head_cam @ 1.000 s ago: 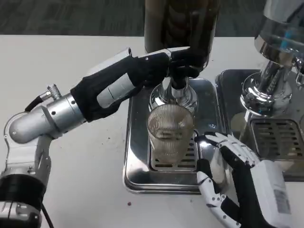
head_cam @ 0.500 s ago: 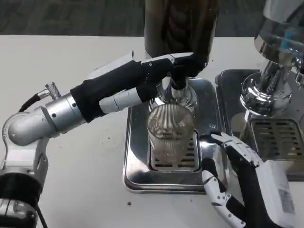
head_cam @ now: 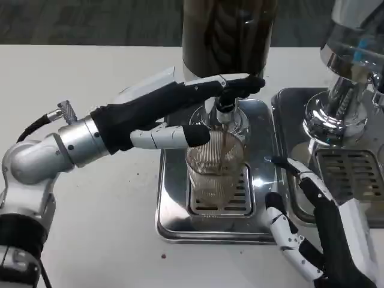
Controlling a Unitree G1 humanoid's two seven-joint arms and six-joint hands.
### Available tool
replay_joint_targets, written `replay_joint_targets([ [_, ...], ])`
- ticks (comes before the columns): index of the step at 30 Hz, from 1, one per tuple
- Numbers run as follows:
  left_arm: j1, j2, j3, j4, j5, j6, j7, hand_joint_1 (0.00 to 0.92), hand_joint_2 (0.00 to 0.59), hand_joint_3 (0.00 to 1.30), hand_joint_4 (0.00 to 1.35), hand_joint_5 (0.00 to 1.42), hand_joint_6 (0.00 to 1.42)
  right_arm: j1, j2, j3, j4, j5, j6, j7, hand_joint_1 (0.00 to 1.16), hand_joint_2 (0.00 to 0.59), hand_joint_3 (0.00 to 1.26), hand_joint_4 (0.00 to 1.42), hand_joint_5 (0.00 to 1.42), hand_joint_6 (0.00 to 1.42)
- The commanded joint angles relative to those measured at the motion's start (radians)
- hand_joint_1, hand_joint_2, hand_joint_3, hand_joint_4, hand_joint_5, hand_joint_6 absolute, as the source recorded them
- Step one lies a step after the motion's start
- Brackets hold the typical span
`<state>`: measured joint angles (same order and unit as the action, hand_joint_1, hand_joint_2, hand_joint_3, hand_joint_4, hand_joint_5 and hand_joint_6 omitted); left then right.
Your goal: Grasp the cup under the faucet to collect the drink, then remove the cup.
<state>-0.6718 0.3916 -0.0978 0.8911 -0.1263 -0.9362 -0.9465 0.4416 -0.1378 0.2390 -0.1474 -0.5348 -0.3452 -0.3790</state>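
Pressing the faucet (head_cam: 231,90), the left robot hand (head_cam: 180,105) lies outstretched; right robot hand (head_cam: 312,234) spread, cut off.

Cup (head_cam: 215,174): clear glass, vertical ribbing, brown stream falling in. Drip tray (head_cam: 174,198): polished silver, slotted grate. Dispenser tank (head_cam: 228,33): dark brown. Desk (head_cam: 90,78): white. Left hand (head_cam: 174,111): black with white fingers (head_cam: 162,136).

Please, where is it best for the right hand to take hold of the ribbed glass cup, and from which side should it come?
Grip the cup around its ribbed middle wall, coming from its right side, where the right hand waits open. It stands upright on the drip tray; the faucet and left hand block the top.
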Motion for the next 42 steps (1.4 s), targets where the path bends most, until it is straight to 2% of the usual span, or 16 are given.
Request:
replay_joint_targets([
  [1, 0.02, 0.03, -0.042, 0.04, 0.089, 0.0, 0.006, 0.0, 0.039, 0.15, 0.09, 0.12, 0.02, -0.016, -0.004, -0.018, 0.027, 0.069, -0.019, 0.047, 0.36, 0.394, 0.19, 0.12, 0.16, 0.2],
  [4, 0.016, 0.035, -0.051, 0.045, 0.1, -0.014, 0.023, 0.0, 0.039, 0.15, 0.09, 0.12, 0.02, -0.031, -0.004, -0.03, 0.04, 0.114, -0.019, 0.084, 0.4, 0.337, 0.14, 0.09, 0.13, 0.18],
  [6, 0.015, 0.039, -0.058, 0.047, 0.102, -0.021, 0.033, 0.0, 0.04, 0.15, 0.09, 0.12, 0.02, -0.051, -0.008, -0.041, 0.058, 0.157, -0.018, 0.122, 0.49, 0.286, 0.1, 0.04, 0.09, 0.17],
  [9, 0.015, 0.043, -0.066, 0.05, 0.1, -0.026, 0.043, 0.0, 0.043, 0.15, 0.09, 0.12, 0.02, -0.096, -0.03, -0.056, 0.09, 0.212, -0.019, 0.191, 0.57, 0.245, 0.03, 0.0, 0.05, 0.14],
  [14, 0.019, 0.049, -0.073, 0.051, 0.098, -0.032, 0.054, 0.0, 0.044, 0.15, 0.1, 0.12, 0.02, -0.149, -0.049, -0.073, 0.136, 0.249, -0.03, 0.257, 0.65, 0.212, 0.0, 0.0, 0.01, 0.13],
  [28, 0.025, 0.062, -0.074, 0.042, 0.106, -0.042, 0.074, 0.0, 0.044, 0.15, 0.1, 0.12, 0.02, -0.229, -0.033, -0.094, 0.252, 0.304, -0.064, 0.318, 0.66, 0.209, 0.0, 0.0, 0.0, 0.1],
  [42, 0.033, 0.075, -0.073, 0.024, 0.111, -0.045, 0.082, 0.0, 0.044, 0.16, 0.11, 0.12, 0.02, -0.289, -0.027, -0.105, 0.318, 0.304, -0.076, 0.33, 0.64, 0.217, 0.0, 0.0, 0.0, 0.08],
])
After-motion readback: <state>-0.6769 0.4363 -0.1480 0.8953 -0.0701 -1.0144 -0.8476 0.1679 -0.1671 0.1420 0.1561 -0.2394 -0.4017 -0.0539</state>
